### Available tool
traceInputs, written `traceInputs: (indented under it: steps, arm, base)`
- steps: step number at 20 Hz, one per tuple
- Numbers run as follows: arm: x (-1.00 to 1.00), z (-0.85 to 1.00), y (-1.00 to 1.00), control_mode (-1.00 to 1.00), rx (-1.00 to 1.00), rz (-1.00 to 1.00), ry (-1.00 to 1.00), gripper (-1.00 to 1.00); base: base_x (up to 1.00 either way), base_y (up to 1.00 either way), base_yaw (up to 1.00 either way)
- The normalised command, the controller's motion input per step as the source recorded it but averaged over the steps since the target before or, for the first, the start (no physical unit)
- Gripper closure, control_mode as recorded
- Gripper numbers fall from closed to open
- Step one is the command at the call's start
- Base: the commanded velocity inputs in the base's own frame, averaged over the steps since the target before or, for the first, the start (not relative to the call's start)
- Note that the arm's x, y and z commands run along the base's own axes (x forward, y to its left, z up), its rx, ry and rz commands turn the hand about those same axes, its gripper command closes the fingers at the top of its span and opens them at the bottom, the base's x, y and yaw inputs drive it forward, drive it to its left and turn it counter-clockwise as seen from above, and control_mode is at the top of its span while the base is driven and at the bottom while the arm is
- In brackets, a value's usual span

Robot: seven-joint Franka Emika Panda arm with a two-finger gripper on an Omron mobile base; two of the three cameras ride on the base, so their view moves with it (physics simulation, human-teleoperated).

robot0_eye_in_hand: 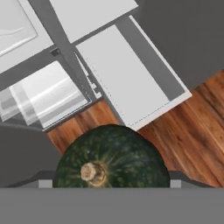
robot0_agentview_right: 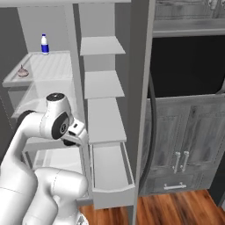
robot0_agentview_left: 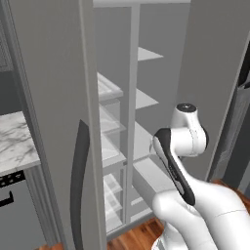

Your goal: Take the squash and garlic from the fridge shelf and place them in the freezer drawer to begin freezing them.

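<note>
Filling the lower middle of the hand view, the squash (robot0_eye_in_hand: 111,157) is dark green with a tan stem facing the camera, sitting right at the jaws, which look closed on it, though the fingertips themselves are hidden. Beyond it lies the drawer (robot0_eye_in_hand: 127,81), pulled out over the wood floor (robot0_eye_in_hand: 192,127), its pale inside bare. From the right base view the drawer (robot0_agentview_right: 112,186) juts out at the bottom of the open fridge, below plain shelves (robot0_agentview_right: 102,83). On an upper glass shelf (robot0_agentview_right: 46,68) to the left sits the garlic (robot0_agentview_right: 23,72), with a blue-capped bottle (robot0_agentview_right: 44,44) further back. The arm (robot0_agentview_right: 57,121) bends in front of the shelves.
</note>
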Motion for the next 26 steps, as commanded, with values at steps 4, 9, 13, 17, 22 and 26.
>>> traceInputs:
  steps: [4,9,13,17,22,26]
  arm:
    - [0.43,-0.53,-0.29,-1.0,0.0,-0.11,0.22,1.0]
    - [0.6,-0.67,-0.33,-1.0,0.01,-0.14,0.28,1.0]
    - [0.74,-0.67,-0.28,-1.0,0.04,-0.17,0.28,1.0]
    - [0.51,-0.55,-0.41,-1.0,0.04,-0.16,0.21,1.0]
    - [0.27,-0.33,-0.32,-1.0,0.03,-0.1,0.09,1.0]
    - [0.45,-0.64,-0.36,-1.0,0.0,-0.11,0.0,1.0]
  base:
    - [0.0,0.0,0.0]
    - [0.0,0.0,0.0]
    - [0.0,0.0,0.0]
    - [0.0,0.0,0.0]
    - [0.0,0.0,0.0]
    - [0.0,0.0,0.0]
